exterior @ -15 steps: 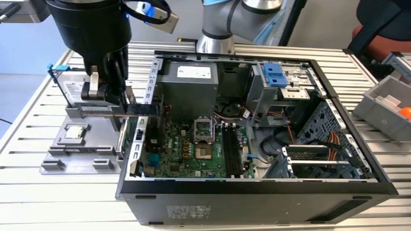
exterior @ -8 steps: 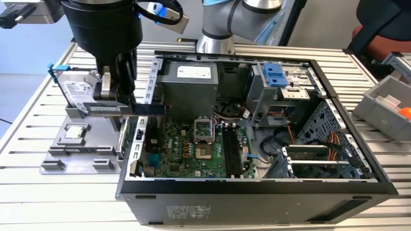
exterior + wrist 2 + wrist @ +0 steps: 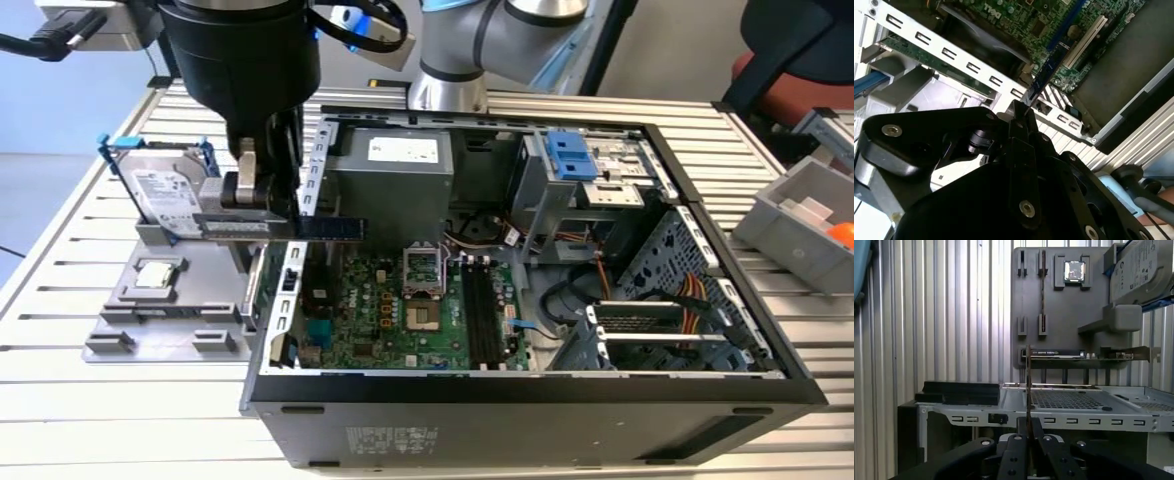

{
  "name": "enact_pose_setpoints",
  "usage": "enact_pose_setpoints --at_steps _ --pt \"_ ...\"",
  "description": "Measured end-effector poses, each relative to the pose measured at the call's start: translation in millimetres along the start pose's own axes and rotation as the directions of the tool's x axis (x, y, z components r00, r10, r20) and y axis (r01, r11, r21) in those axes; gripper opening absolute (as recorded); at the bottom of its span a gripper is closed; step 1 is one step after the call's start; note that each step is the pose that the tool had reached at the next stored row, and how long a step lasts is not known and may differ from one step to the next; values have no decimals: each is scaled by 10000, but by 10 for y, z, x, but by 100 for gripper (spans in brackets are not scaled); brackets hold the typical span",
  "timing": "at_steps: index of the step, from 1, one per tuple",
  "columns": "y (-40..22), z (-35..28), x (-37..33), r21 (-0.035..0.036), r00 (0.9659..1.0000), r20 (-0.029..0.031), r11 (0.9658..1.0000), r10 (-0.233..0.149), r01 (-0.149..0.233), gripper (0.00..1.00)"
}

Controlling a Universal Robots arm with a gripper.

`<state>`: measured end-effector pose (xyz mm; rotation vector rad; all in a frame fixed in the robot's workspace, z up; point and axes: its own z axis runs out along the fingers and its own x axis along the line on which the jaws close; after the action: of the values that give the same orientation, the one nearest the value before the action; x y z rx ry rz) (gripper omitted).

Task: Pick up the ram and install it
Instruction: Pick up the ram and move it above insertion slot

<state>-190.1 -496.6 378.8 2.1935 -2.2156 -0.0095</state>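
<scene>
Carry step, by the look of it. Pinched nearly closed around the middle of ram [image 3: 334, 228], with gripper [image 3: 274, 220] hanging over case wall [image 3: 316, 150], at 9 o'clock of board [image 3: 387, 320] in the exterior view. Off the tray [image 3: 160, 325], not yet seated. Poking toward 3 o'clock, just past the wall, above board level. Edge-on in both wrist views, straight out from the fingertips.

Slots [image 3: 481, 310] at about 4 o'clock from ram, near but apart, running 12 to 6. Probably calls for a shift toward 4, a turn to match the slot run, contacts down, then a straight press. Can't tell latch state.

Edges to mind:
- slotted wall right under ram
- cables [image 3: 474, 238] at 12 of slots
- cage [image 3: 567, 175] at 1

Otherwise open air over board; looks roomy for a descent. Drive [image 3: 167, 195] just beside gripper at 9, so little slack for any swing that way.
</scene>
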Motion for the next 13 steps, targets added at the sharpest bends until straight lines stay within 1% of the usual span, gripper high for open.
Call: enact_pose_setpoints --at_steps 13 --pt "-195 -5 -2 -1 10000 -1 10000 0 0 0"
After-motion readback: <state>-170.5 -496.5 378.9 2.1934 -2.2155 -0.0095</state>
